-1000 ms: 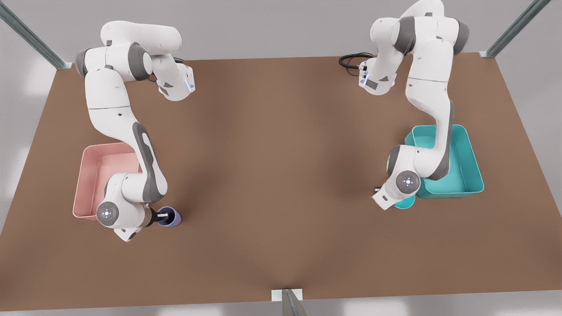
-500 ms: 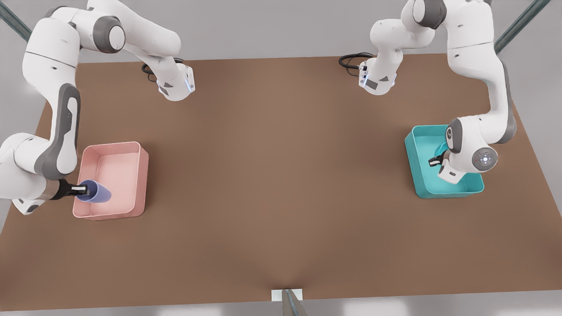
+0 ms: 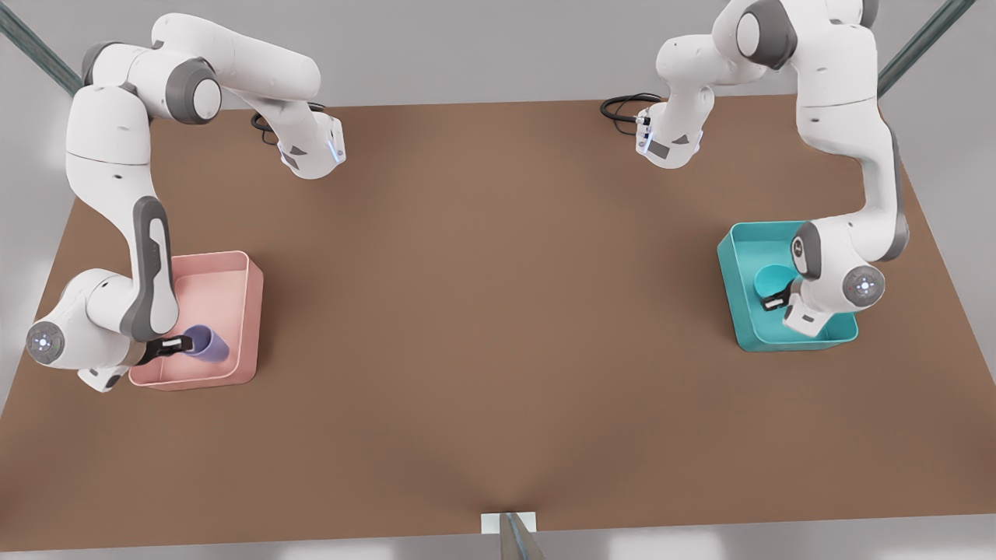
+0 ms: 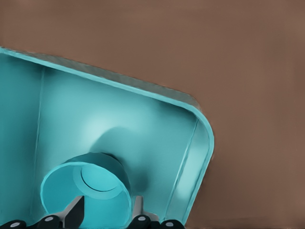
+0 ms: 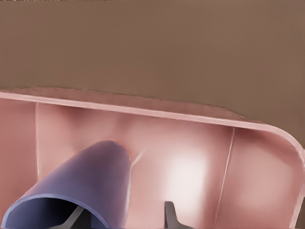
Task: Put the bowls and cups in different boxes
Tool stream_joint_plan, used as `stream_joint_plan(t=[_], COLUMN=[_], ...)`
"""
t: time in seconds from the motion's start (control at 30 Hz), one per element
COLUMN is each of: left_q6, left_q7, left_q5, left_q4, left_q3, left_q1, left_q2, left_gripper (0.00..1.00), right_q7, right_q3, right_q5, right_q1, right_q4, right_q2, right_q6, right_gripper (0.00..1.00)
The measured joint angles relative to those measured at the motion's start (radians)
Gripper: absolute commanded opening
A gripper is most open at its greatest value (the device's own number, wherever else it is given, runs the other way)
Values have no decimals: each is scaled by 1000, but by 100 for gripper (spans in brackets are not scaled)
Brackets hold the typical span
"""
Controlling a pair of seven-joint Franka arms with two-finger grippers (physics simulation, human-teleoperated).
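The right hand (image 3: 180,343) is open around the cup's (image 3: 207,344) rim inside the pink box (image 3: 233,264), cup tipped on its side, base pointing toward the front view's right. The left hand (image 3: 778,299) is open around the bowl's (image 3: 770,277) rim inside the teal box (image 3: 739,311), bowl tilted.

No text, label, brand or number can be read anywhere.

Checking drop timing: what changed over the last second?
Right gripper carried the cup from the table into the pink box. Left gripper carried the bowl from the table into the teal box. Both have let go of their items. Both boxes stayed put.
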Motion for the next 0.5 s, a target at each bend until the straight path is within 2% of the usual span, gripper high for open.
stream_joint_plan(t=[0.1, 0.2, 0.27, 0.43, 0.5], left_q6=[-260, -463, -551, -676, -703], left_q7=[13, 33, 44, 68, 75], left_q5=[10, 5, -3, -30, -39], left_q4=[345, 530, 572, 588, 588], left_q3=[-130, -210, -223, -228, -229], left_q1=[-4, -18, -12, 11, 11], left_q2=[-83, -105, -91, -88, -87], left_gripper=[100, 100, 100, 100, 100], right_q7=[-17, -38, -49, 49, 104], right_q3=[4, 5, 21, 30, 47], right_q5=[6, 19, 26, 25, -5], right_q1=[3, 6, 12, 241, 262], right_q4=[2, 6, 64, 421, 510], right_q2=[-19, -73, -109, -128, -165], right_q6=[0, -38, -99, -413, -538], right_gripper=[100, 100, 99, 100, 100])
